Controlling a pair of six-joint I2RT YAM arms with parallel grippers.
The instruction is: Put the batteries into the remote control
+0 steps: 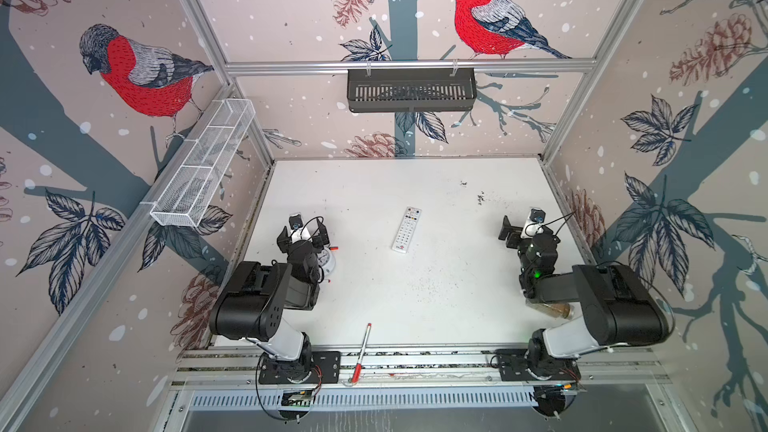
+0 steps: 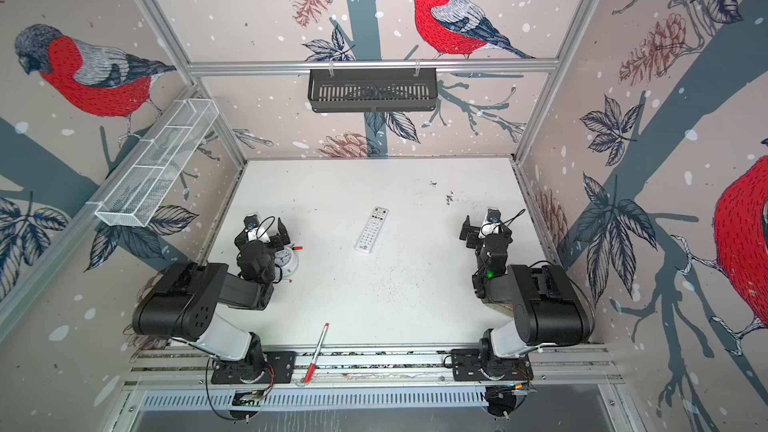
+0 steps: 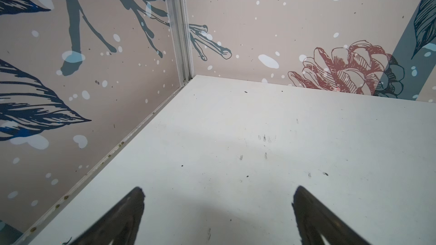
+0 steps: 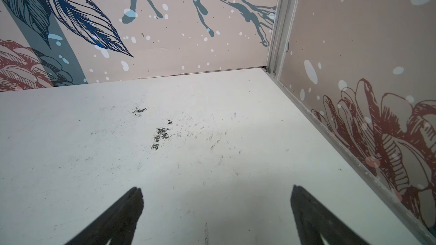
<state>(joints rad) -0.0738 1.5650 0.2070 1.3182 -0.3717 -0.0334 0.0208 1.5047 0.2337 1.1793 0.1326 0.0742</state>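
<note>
Both top views are showing the remote control (image 1: 407,229) lying buttons-up on the table (image 1: 374,184) — the left gripper (image 3: 219,189) and right gripper (image 4: 216,188) are hovering spread wide, empty.

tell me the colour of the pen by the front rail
The pen is white with red ends; clearest in a top view.

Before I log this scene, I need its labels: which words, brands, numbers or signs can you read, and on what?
No text can be read in any view.
On the remote control: a red mark at the near end and button legends, too small to read.
On the alarm clock: dial numerals, too blurred to read.
On the pen: no print can be made out.
</note>
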